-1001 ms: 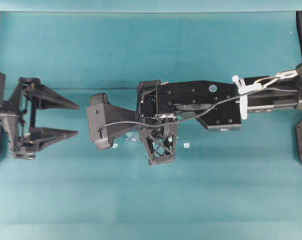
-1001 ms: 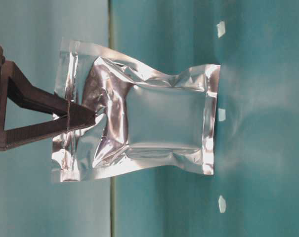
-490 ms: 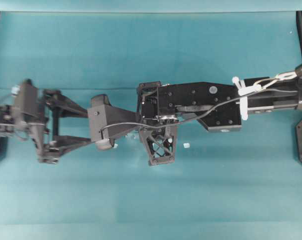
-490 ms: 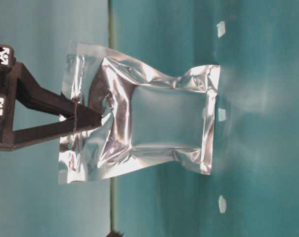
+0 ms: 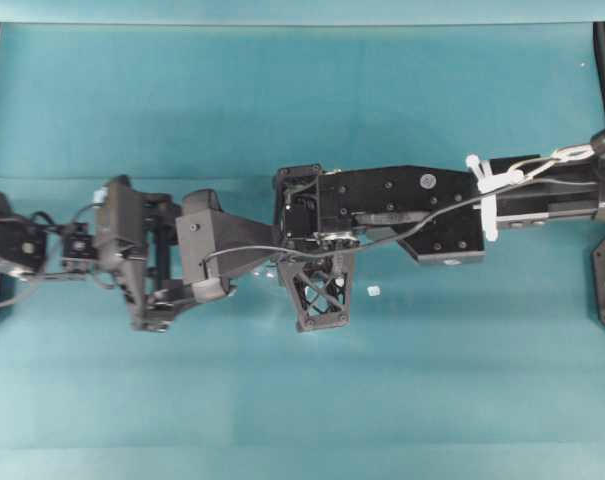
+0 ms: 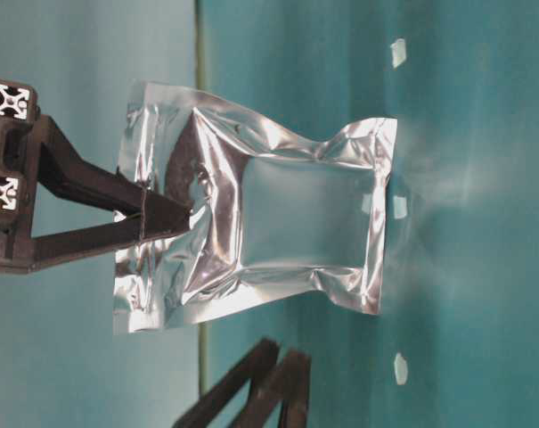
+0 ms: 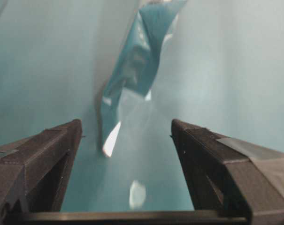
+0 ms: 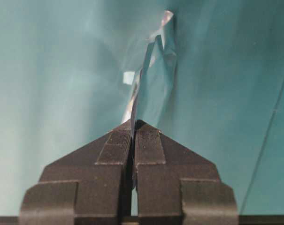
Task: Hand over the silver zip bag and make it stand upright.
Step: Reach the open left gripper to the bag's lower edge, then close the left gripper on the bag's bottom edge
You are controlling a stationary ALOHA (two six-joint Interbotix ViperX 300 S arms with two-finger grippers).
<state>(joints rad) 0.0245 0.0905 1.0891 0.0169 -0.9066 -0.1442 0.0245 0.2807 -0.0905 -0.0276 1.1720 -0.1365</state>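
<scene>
The silver zip bag (image 6: 260, 223) is held by the right claw (image 8: 134, 129), whose jaws are pressed together on the bag's zip end, the foil being pinched edge-on between the two black fingers in the right wrist view. In the table-level view (which is turned on its side, the desk (image 6: 483, 267) appearing at the right) the bag is seen with its bottom seam against or just at the teal desk surface and its zip strip pointing away from it, so that it is roughly upright, crinkled and slightly bowed. The left claw (image 7: 125, 136) is spread wide, nothing being held in it; the bag is seen ahead of it and between the lines of its two fingers (image 7: 48, 154), apart from both. In the overhead view the left claw (image 5: 167, 262) lies just beside the right arm's wrist camera housing (image 5: 204, 250), near the middle of the desk. Small pale scraps (image 6: 399, 52) lie on the desk near the bag's base.
</scene>
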